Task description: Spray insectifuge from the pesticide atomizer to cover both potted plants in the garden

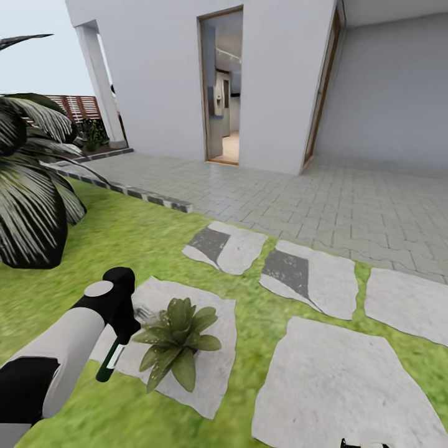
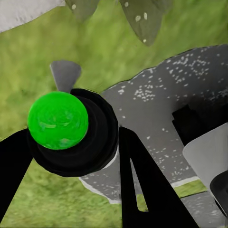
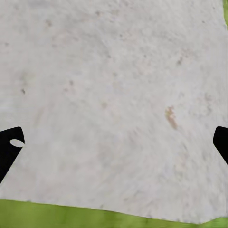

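I have the pesticide atomizer (image 1: 111,359) clamped in my left gripper (image 1: 127,333), hanging nozzle-end up just left of a potted plant (image 1: 177,339) on a near stepping stone (image 1: 211,367). Whitish insectifuge (image 2: 137,18) speckles its leaves. My right gripper (image 3: 114,142) hangs spread wide over another pale stone (image 3: 109,95), grass (image 3: 71,216) at its edge.

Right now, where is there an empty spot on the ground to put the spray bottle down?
The big stepping stone right of the potted plant is bare, bordered by grass all round. The two stones nearer the paving are bare too. It is crowded on the plant's own stone, where the left gripper holds the pesticide atomizer beside the leaves.
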